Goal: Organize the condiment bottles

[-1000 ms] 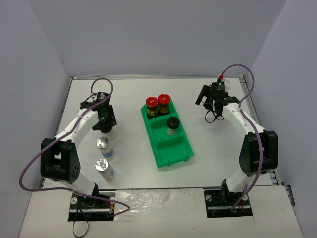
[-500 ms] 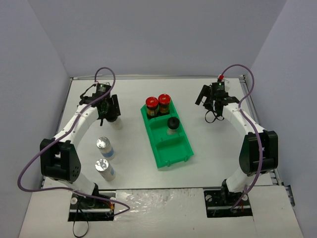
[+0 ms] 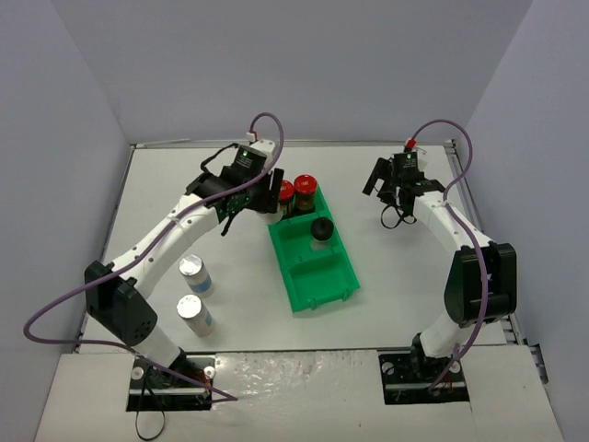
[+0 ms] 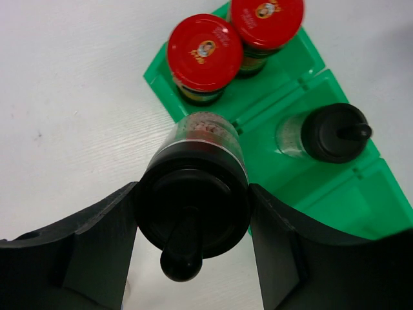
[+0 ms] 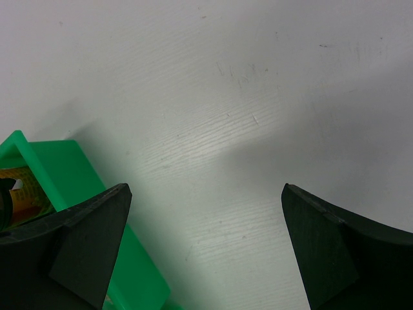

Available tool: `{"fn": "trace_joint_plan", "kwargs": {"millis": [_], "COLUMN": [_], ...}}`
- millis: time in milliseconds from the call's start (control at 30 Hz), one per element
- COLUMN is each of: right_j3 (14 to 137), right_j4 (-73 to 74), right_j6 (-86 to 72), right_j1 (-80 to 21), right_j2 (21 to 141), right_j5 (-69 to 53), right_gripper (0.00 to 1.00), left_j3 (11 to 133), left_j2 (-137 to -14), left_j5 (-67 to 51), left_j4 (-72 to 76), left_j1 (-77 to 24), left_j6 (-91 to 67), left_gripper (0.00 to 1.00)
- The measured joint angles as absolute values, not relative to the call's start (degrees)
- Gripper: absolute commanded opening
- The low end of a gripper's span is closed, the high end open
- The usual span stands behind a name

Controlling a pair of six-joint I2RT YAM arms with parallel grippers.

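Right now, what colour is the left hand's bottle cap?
Black cap on pale bottle; left wrist view.

White table [image 3: 396, 272] with faint wood grain, enclosed on three sides by plain pale grey-lavender walls [image 3: 294, 64]; lighting even, shadows soft.

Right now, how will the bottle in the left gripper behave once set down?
Likely rigid: the left gripper pinches the black-capped bottle by its cap without squashing. Possibly top-heavy: the bulky cap matches the body's width. The round cap might twist in the grip.
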State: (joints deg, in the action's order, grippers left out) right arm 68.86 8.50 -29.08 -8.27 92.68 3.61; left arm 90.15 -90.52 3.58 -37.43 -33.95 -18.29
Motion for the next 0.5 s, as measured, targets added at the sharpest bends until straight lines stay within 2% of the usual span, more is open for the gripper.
{"fn": "trace_joint_plan", "kwargs": {"millis": [500], "right_j3": [68.86], "right_j4": [8.36], "right_j6": [-29.09], "right_j1": [-8.27], "right_j2": [92.68], "right_j5": [3.62], "right_gripper": [1.00], "left_j3": [93.34], "left_j2": [-99.79], "left_j5": [5.16], "left_j4": [-37.82], "left_j1": [-43.04], "left_j6": [-15.63], "left_gripper": [0.00]}}
